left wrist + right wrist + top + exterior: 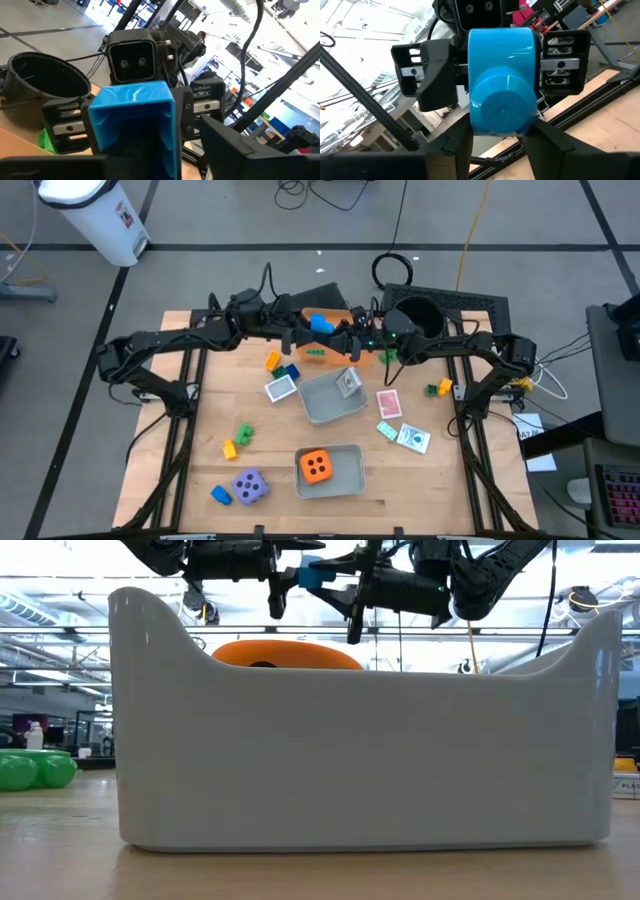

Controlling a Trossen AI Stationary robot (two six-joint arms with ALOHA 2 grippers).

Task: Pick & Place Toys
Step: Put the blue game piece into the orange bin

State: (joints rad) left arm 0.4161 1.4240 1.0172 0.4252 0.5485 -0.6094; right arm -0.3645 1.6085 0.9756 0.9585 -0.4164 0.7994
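1. The left claw [300, 330] hangs above the worktop [200, 440] at upper centre of the high view. Its fingers are closed on the blue brick [321, 323], so it seems to hold it.
2. The blue brick is in the air between both claws, over the orange tray [340, 313].
3. The right claw [341, 332] faces the left one, and its fingers are closed against the brick.
4. The step looks like a handover from arm to arm. Next, the right arm should back straight away, and then the left one can carry the brick to a tray; which tray I cannot tell.
5. No writing is readable, and the label on the white bin [100, 215], upper left, is too small.
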